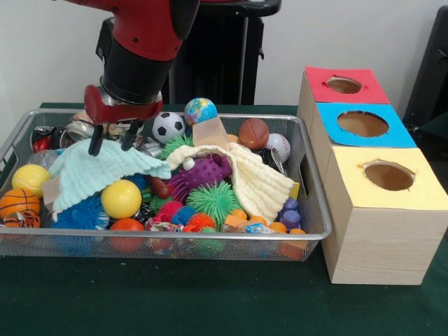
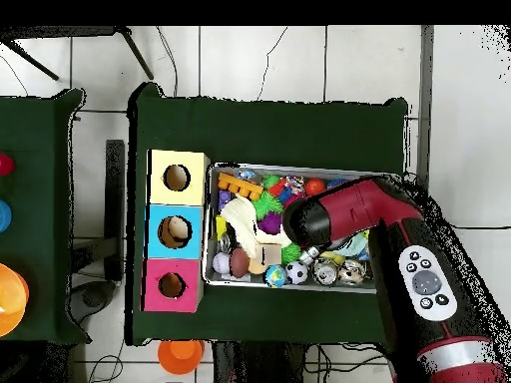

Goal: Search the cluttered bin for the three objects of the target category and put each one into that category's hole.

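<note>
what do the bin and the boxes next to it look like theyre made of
Bin: metal wire mesh by the look, silvery, with see-through walls. Boxes: pale wood or wood-look board, grain visible on the sides, tops covered in matte red, blue and yellow sheet, possibly paper.

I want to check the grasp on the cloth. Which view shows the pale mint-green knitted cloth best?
The front view: the pale mint-green knitted cloth lies spread over the toys at the wire mesh bin's left end, with the hand open just above it. In the overhead view the red and black arm hides it.
</note>
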You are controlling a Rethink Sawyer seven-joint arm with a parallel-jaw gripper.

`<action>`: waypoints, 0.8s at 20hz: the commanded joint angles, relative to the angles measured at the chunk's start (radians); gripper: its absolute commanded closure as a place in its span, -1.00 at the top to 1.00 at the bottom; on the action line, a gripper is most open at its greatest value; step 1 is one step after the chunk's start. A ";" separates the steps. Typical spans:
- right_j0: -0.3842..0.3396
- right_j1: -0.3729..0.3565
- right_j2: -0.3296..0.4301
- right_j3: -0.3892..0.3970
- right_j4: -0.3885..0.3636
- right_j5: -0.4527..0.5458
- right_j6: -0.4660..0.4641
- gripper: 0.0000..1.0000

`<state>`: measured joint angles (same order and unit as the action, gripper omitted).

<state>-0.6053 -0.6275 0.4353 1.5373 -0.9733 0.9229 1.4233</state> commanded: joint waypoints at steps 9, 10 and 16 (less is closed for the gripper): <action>-0.022 0.032 -0.082 0.191 -0.067 -0.038 -0.157 1.00; -0.023 0.036 -0.084 0.198 -0.072 -0.056 -0.142 1.00; -0.022 0.051 -0.099 0.214 -0.112 -0.122 -0.097 1.00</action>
<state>-0.6121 -0.6222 0.3573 1.6699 -0.9867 0.9146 1.4233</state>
